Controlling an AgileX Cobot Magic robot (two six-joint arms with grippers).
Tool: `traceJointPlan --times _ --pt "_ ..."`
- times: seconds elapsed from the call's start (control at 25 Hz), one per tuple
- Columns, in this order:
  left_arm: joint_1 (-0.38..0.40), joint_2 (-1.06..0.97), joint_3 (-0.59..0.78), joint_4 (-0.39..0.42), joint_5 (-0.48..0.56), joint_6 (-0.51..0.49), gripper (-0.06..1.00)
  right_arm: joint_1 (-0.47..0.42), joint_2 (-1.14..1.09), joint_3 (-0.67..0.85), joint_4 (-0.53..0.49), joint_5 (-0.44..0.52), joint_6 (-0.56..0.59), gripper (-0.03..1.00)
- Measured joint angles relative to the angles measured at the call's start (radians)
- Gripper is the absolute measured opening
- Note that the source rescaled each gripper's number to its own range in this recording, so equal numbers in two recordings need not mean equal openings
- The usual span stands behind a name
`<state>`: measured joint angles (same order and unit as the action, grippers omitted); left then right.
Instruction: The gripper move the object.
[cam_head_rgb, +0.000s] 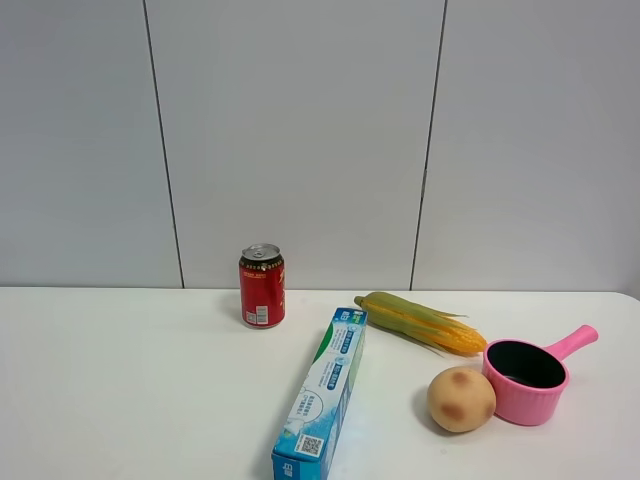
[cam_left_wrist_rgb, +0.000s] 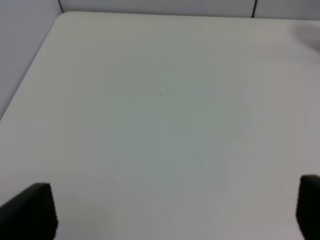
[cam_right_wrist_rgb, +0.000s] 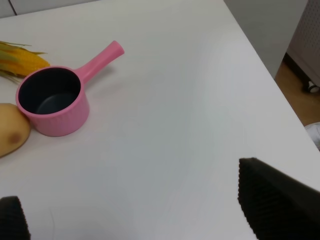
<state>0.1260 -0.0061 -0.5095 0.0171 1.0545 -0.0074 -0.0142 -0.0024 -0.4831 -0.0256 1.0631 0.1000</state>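
Pink saucepan (cam_right_wrist_rgb: 52, 102) upright on surface (cam_right_wrist_rgb: 175, 125), touching potato (cam_right_wrist_rgb: 11, 136), corn (cam_right_wrist_rgb: 17, 60) near. Right gripper (cam_right_wrist_rgb: 135, 210) spread wide, apart from pan (left gripper (cam_left_wrist_rgb: 175, 212) likewise released). Risk: approach nudges potato, round potato rolls; stubby handle (cam_right_wrist_rgb: 100, 59) slips from grasp.

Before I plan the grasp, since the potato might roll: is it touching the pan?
Touching. In the right wrist view the potato presses against the pan wall with no gap; the high view agrees.
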Motion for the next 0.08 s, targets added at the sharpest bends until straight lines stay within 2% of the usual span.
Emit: traceJointPlan --times 0.08 --pt "0.0 0.0 0.0 0.0 0.0 0.0 1.0 0.0 0.0 0.0 0.0 0.0 0.0 0.9"
